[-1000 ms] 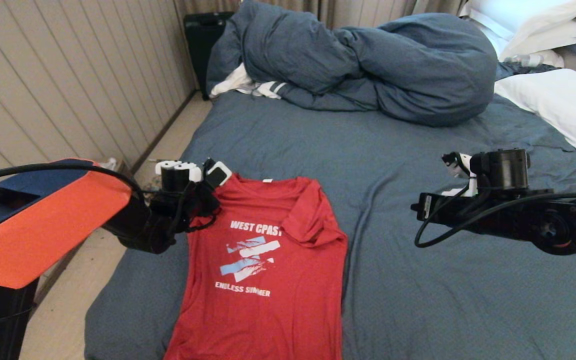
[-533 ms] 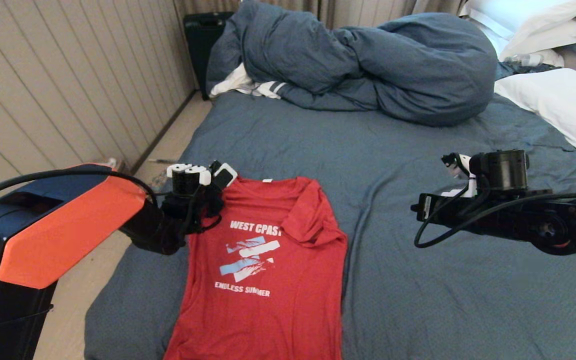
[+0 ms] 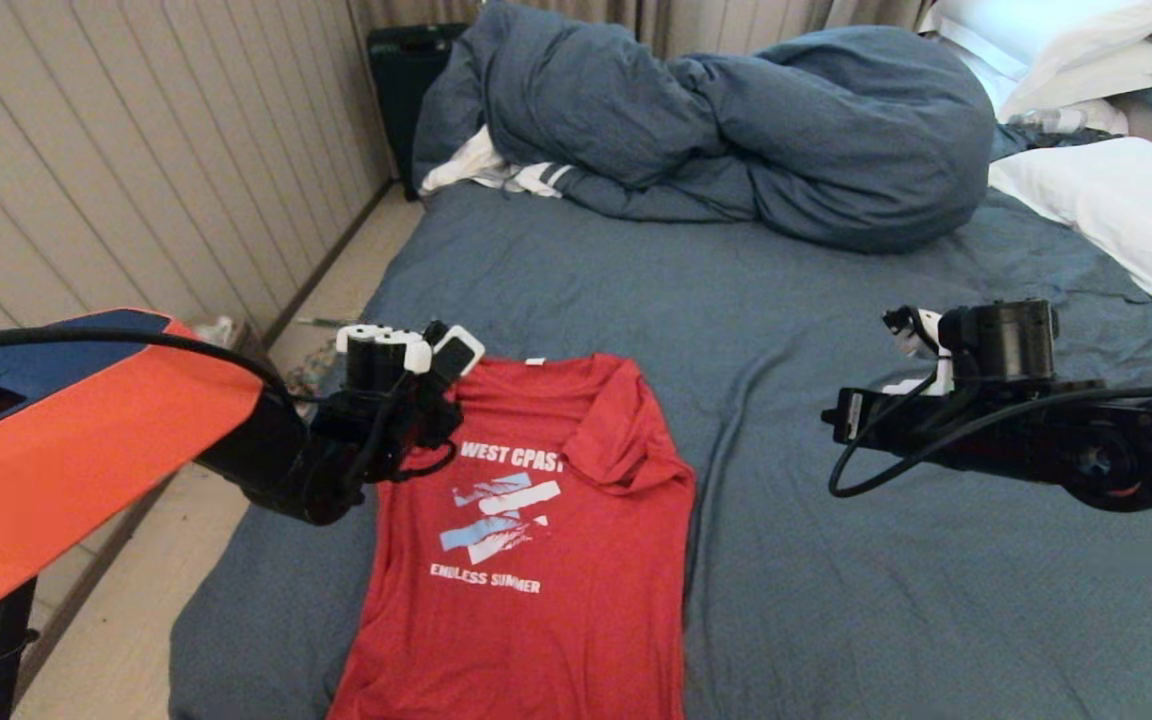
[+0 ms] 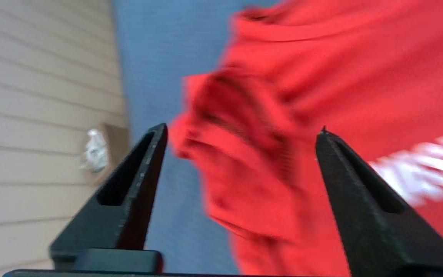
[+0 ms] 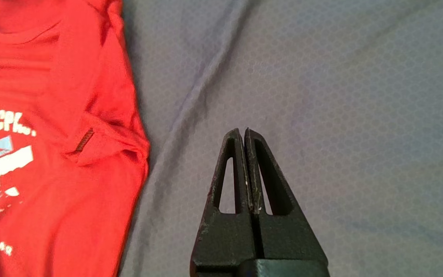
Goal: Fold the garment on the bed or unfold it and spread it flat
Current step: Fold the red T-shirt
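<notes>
The garment [image 3: 536,560], a red T-shirt with white print, lies face up near the front left of the bed [image 3: 836,600]. Its right sleeve [image 3: 616,440] is folded inward over the chest. My left gripper [image 3: 426,410] hovers over the shirt's left shoulder. In the left wrist view the left gripper [image 4: 242,130] is open, and the bunched left sleeve [image 4: 240,161] lies below the gap, not gripped. My right gripper [image 3: 831,415] hangs over bare sheet to the right of the shirt. It is shut on nothing in the right wrist view [image 5: 243,130], where the garment [image 5: 52,154] shows at the side.
A bunched blue-grey duvet [image 3: 736,130] fills the far end of the bed, with a white striped cloth [image 3: 506,172] tucked under it. White pillows [image 3: 1116,210] lie at the far right. A panelled wall [image 3: 136,180] and a strip of floor [image 3: 126,640] run along the bed's left edge.
My left arm has shifted a little to the right, further over the shirt's left shoulder. The right arm and the shirt have not moved.
</notes>
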Tool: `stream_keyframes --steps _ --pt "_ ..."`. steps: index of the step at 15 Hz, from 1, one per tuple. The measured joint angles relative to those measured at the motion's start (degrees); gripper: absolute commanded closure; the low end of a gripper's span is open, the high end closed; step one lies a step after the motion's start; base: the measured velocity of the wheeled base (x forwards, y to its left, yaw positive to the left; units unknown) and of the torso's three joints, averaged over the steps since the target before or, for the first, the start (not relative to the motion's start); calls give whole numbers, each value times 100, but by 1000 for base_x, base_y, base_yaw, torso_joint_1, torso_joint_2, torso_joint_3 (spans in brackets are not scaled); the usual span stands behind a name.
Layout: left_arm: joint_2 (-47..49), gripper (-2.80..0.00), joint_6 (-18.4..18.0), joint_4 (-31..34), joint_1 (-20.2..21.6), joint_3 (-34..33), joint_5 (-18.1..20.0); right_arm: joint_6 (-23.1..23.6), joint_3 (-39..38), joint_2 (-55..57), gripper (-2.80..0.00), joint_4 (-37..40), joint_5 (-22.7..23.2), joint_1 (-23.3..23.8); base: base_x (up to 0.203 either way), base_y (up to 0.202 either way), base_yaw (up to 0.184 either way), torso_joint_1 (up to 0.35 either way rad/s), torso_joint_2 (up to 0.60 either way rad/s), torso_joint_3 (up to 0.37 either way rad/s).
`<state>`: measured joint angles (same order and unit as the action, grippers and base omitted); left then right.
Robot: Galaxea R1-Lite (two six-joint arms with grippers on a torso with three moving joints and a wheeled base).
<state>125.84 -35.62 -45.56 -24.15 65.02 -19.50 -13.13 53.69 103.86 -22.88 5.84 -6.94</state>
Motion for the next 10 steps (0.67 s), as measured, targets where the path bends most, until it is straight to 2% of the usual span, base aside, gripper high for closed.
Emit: stream_keyframes --steps 5,6,8,10 --pt "-438 -280 622 104 -316 -301 -65 -4 -9 -23 0 1 0 2 0 0 0 0 0 0" --pt "-576 0 828 248 -318 -248 -159 -5 -9 -36 0 0 0 2 0 0 0 0 0 0" --pt "-907 0 1409 832 -194 -140 -307 -15 -13 -75 0 1 0 2 0 0 0 0 0 0" --pt "-1304 0 2261 1618 78 -78 -154 -37 -38 -115 0 9 18 -2 0 0 0 0 0 0"
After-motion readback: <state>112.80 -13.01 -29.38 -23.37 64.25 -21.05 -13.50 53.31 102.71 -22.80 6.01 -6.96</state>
